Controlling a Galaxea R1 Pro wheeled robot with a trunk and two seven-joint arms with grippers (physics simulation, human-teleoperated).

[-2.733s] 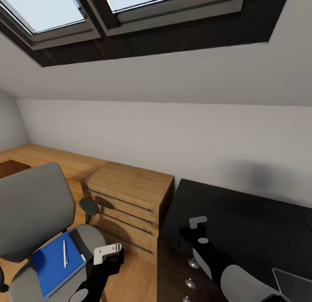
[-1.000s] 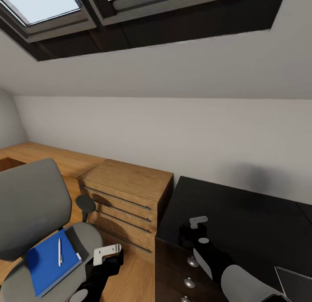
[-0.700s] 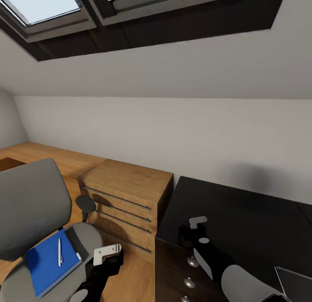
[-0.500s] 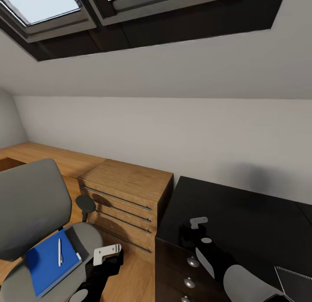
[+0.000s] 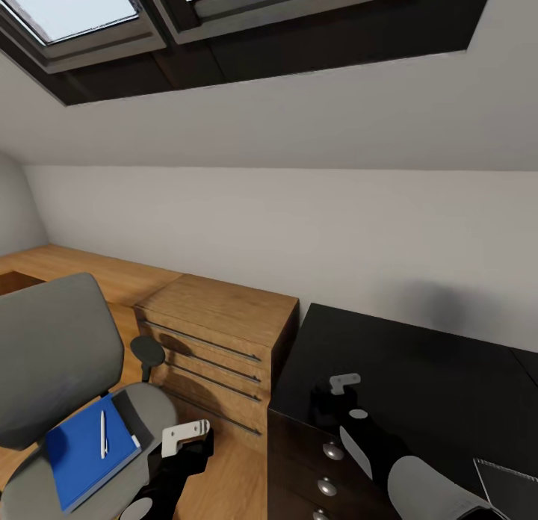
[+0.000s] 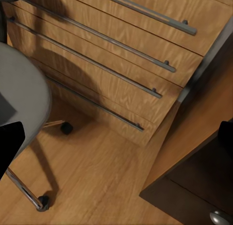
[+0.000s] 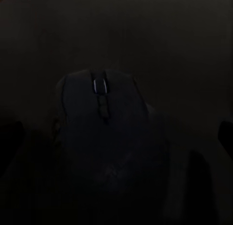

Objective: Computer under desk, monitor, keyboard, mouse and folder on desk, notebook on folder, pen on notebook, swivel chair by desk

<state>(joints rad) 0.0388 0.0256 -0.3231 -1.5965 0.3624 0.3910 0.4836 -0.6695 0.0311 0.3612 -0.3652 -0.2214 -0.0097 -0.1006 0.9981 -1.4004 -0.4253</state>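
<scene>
Right end effector [image 5: 323, 400] over unbranded black mouse [image 7: 102, 133] on desk [image 5: 433, 370].

Wooden drawer unit [image 6: 121, 65], grey chair seat [image 6: 22, 99], plank floor [image 6: 102, 181]

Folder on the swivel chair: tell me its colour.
Blue; the folder shows best in the head view.

Skylights [image 5: 67, 12] in sloped ceiling; white wall [image 5: 299, 236]; wooden drawer chest [image 5: 217, 341]; wood floor [image 6: 97, 181].
</scene>
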